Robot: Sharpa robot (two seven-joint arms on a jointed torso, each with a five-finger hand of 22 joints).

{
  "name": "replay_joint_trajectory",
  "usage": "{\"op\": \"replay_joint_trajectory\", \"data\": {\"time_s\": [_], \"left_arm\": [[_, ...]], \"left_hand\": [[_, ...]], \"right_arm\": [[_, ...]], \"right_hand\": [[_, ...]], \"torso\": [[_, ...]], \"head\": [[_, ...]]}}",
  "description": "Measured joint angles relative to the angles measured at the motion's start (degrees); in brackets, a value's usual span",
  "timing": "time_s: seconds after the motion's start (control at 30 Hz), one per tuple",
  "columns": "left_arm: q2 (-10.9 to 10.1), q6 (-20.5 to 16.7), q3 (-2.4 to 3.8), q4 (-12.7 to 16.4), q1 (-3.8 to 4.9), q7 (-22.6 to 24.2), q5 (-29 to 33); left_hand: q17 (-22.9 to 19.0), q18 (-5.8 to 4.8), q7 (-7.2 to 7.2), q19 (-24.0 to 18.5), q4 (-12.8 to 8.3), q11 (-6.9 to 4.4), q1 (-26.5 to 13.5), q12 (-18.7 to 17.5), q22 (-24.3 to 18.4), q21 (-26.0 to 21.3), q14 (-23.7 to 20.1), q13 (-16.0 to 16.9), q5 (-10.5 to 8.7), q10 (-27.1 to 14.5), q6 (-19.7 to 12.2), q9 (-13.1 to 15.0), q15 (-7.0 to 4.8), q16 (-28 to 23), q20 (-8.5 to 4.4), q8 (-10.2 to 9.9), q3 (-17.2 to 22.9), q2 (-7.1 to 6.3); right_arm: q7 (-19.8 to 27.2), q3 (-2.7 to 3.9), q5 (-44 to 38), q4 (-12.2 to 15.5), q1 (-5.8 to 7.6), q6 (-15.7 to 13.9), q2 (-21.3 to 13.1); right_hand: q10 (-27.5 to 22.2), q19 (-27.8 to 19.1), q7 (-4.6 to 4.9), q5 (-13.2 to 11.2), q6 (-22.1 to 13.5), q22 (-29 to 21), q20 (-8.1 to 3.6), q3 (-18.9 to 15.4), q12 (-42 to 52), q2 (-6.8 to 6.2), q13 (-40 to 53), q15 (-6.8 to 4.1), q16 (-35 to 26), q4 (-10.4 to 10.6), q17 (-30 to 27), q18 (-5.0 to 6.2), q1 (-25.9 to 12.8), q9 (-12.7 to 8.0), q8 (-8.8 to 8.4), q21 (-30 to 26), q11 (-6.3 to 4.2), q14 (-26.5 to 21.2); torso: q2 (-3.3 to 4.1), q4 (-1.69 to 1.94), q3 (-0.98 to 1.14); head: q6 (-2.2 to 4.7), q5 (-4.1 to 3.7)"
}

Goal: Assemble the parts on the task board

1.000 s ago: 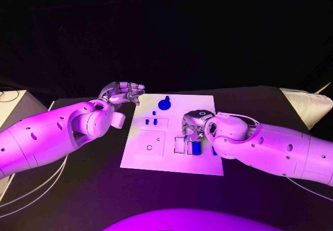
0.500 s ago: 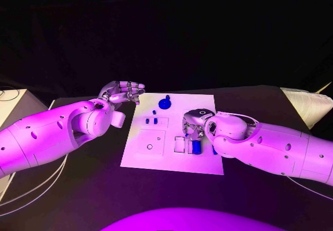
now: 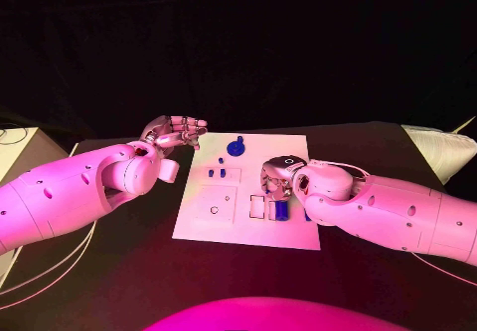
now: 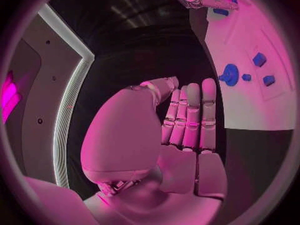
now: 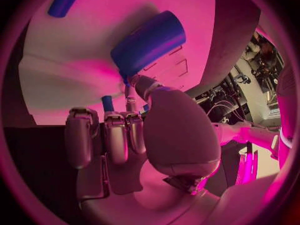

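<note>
The white task board lies in the middle of the table. A blue cylinder lies on its right part beside pale rectangular recesses. My right hand hangs over the cylinder's far end with its fingers curled. In the right wrist view the thumb and a fingertip appear in front of the end of the blue cylinder. My left hand hovers off the board's far left corner, fingers nearly straight and holding nothing; the left wrist view shows this hand the same way. A round blue knob and small blue pegs sit farther up the board.
A pale box stands at the table's left edge and a white folded cloth at the far right. White cables run along the near left. The left wrist view shows the knob and small blue blocks.
</note>
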Motion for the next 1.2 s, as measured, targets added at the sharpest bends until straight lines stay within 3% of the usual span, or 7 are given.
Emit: {"op": "replay_joint_trajectory", "data": {"time_s": [0.17,0.53,0.77,1.2], "left_arm": [[0.0,0.0,0.0,0.0,0.0,-0.1,0.0],[0.0,0.0,0.0,0.0,0.0,-0.3,0.0],[0.0,0.0,0.0,0.0,0.0,-0.4,0.0],[-0.1,0.0,0.0,0.0,0.0,-0.5,0.0]], "left_hand": [[0.0,0.0,0.0,0.0,0.0,0.0,0.0,0.0,0.0,0.0,0.0,0.0,0.0,0.0,0.0,0.0,0.0,-0.1,0.0,0.0,0.0,0.0],[-0.1,0.0,0.2,0.0,0.0,-0.21,0.0,0.0,-0.1,0.0,0.0,-0.1,0.0,-0.2,-0.2,0.0,0.0,-0.3,0.0,0.0,0.0,0.0],[-0.1,0.0,0.2,0.0,0.0,-0.21,0.0,0.0,-0.1,-0.2,0.0,-0.1,0.0,-0.2,-0.2,0.0,0.0,-0.3,0.0,0.2,0.0,0.0],[0.0,0.0,0.2,0.0,0.0,-0.21,0.0,0.0,-0.1,-0.2,0.0,-0.1,0.0,-0.2,-0.2,0.0,0.0,-0.3,0.0,0.2,0.0,0.0]], "right_arm": [[0.1,-0.02,-0.2,0.0,0.0,0.1,0.0],[1.0,-0.02,-0.3,0.5,0.0,-0.2,-0.1],[1.3,-0.03,-0.4,1.3,0.0,-1.2,-0.8],[1.0,-0.03,-1.1,2.1,-0.01,-2.9,-1.8]], "right_hand": [[0.0,0.0,-0.03,1.5,0.7,0.0,0.0,1.9,0.0,1.07,0.0,0.0,0.0,-0.8,0.0,0.0,1.1,0.2,0.67,0.0,0.0,0.0],[0.0,0.0,0.15,1.5,0.6,0.0,0.0,3.5,0.0,1.17,0.0,0.0,0.0,-2.2,0.0,0.0,1.2,0.3,0.89,0.2,0.0,0.0],[0.0,0.0,0.44,-1.0,-0.7,0.0,0.0,2.1,0.0,-1.62,0.0,0.0,0.0,-0.8,0.0,0.01,-1.4,0.0,0.54,0.2,0.0,0.0],[0.0,0.0,0.43,-1.7,-1.1,0.0,0.0,0.5,0.0,-2.13,0.0,0.0,0.2,-0.2,0.0,0.0,-2.0,-0.1,0.54,0.5,0.0,0.0]], "torso": [[-0.01,-0.01,0.01],[-0.03,-0.01,0.04],[-0.05,-0.03,0.02],[-0.02,-0.03,0.03]], "head": [[-0.02,-0.03],[-0.02,0.03],[0.11,0.03],[0.18,-0.01]]}}
